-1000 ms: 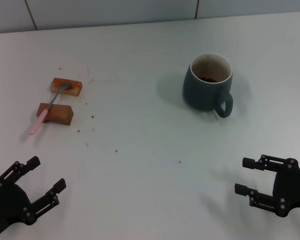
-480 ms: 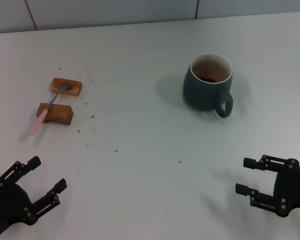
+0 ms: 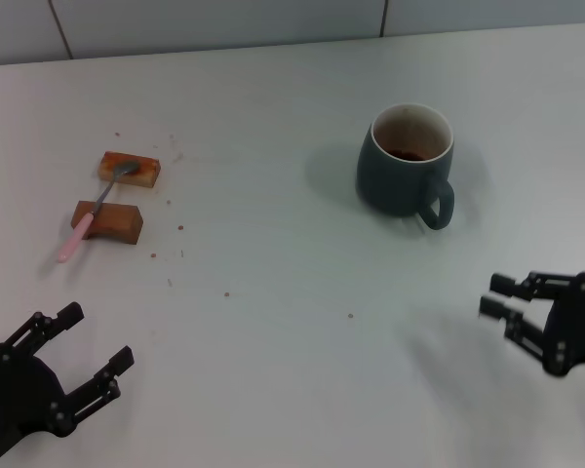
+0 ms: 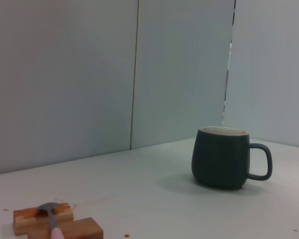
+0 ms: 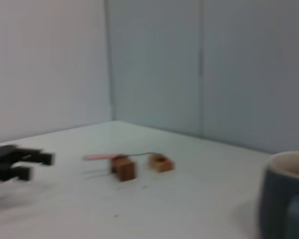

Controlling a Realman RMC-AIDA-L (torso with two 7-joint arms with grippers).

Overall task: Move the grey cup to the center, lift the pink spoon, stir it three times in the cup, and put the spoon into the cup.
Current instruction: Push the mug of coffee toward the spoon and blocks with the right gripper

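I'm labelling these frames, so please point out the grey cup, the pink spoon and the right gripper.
grey cup (image 3: 402, 180), head view, outer wall of the body.
pink spoon (image 3: 77, 236), head view, pink handle.
right gripper (image 3: 500, 296), head view, between its fingertips.

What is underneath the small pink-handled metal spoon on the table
Two brown wooden blocks: the pink-handled spoon has its silver bowl on the far block and its neck across the near block. The handle's end overhangs the white table. The blocks' undersides are hidden.

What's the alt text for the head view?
A grey cup stands on a white table, handle toward the robot; the pink spoon lies across two wooden blocks. Both end effectors, the left open and the right closing, hover nearer the robot.
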